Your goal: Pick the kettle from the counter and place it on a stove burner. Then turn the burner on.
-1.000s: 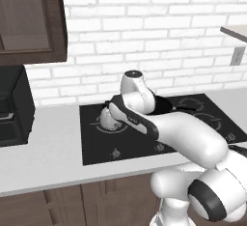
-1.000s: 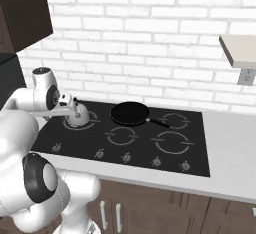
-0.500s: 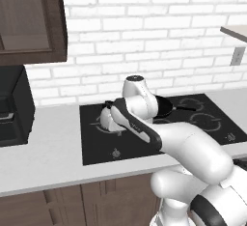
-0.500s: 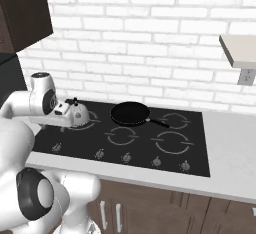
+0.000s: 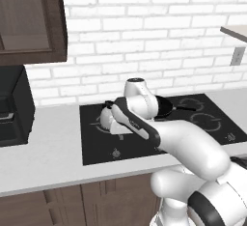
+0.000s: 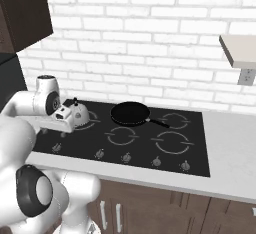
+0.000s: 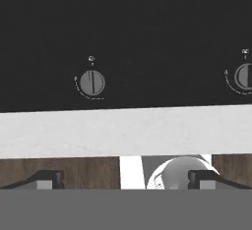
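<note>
White brick backs the counter [image 6: 230,143]; the kettle [image 6: 77,114] sits on the cooktop [image 6: 195,143] beside a frying pan [image 6: 130,114]. Hand view adds two knobs [image 7: 92,82] (gripper [image 7: 125,177] spread, empty).

The arm [image 5: 188,143] is glossy white, built of thick rounded links with smooth bulbous shoulders. Dark grey to black rings mark its joints, one large dark disc [image 6: 34,192] low on the base segment. A black strip [image 5: 137,123] runs along the forearm. Two small dark finger tips [image 7: 199,177] end the hand.
</note>
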Robot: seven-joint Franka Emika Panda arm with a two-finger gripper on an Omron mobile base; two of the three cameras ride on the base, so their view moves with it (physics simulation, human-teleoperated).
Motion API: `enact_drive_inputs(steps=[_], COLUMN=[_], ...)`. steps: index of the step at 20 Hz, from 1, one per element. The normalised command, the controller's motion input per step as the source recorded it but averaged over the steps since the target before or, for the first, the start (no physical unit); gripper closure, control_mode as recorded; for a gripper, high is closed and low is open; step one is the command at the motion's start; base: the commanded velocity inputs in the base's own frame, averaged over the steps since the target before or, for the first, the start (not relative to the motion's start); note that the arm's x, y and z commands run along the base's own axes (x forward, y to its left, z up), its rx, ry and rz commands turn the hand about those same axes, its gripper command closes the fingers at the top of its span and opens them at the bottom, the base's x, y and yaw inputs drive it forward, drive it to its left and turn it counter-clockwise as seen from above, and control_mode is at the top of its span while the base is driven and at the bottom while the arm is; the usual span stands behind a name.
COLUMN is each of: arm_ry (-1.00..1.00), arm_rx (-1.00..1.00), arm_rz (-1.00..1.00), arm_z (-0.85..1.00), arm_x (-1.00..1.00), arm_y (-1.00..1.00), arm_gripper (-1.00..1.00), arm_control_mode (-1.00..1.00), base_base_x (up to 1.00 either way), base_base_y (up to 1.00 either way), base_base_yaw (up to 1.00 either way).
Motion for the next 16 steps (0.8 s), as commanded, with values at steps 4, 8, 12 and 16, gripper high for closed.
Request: enact_drive_inputs(steps=[4, 8, 12, 16], arm_ry=[0.10, 0.04, 0.00, 0.00], arm_rx=[0.00, 0.00, 0.00, 0.00], arm_rz=[0.00, 0.00, 0.00, 0.00], arm_z=[-0.28, -0.23, -0.02, 0.00], arm_x=[0.00, 0.02, 0.11, 0.23], arm_y=[0.00, 0.01, 0.02, 0.12], arm_gripper=[-1.00, -1.00, -1.00, -1.00], arm_control_mode=[-1.00, -1.00, -1.00, -1.00], base_base_x=[0.00, 0.00, 0.00, 0.00], base_base_y=[0.00, 0.00, 0.00, 0.00], base_base_yaw=[0.00, 0.00, 0.00, 0.00])
